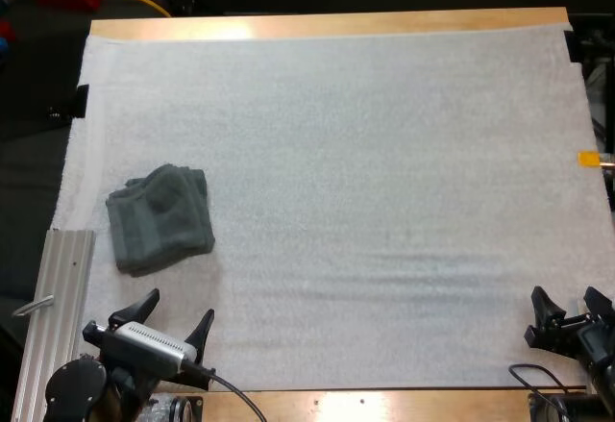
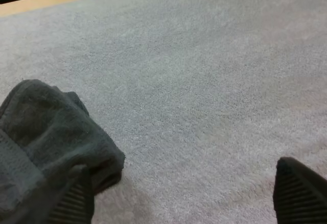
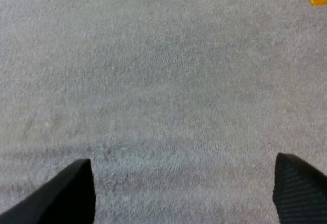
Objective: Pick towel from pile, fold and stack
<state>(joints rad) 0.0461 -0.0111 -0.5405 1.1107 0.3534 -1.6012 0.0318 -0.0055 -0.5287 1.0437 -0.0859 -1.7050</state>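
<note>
Far left, a ribbed metal rail (image 1: 62, 316) lies along the desk (image 1: 327, 25) edge, just beside the white mat (image 1: 384, 153). Right of the rail, the left hand (image 1: 182, 307) sits at the mat's near left corner. Its two black fingers (image 1: 144, 305) are spread wide, gripping nothing, and point toward the towel (image 1: 160, 218). The towel is a single dark grey-green piece, folded into a small, roughly square stack. It lies on the left part of the mat, near the mat's left border and just ahead of the left hand. In the high view a thin strip of mat shows between fingertips and cloth. In the left wrist view one finger (image 2: 71, 201) is just beside the towel's (image 2: 46, 132) near edge, and the other is over plain mat, well apart from the cloth. The mat runs flat and white across the middle. Far right, the right hand (image 1: 567, 297) sits at the mat's near right corner, fingers apart, gripping nothing. The right wrist view has both fingertips (image 3: 66, 193) wide apart over plain mat. The right hand is well apart from the towel and from the left hand.
</note>
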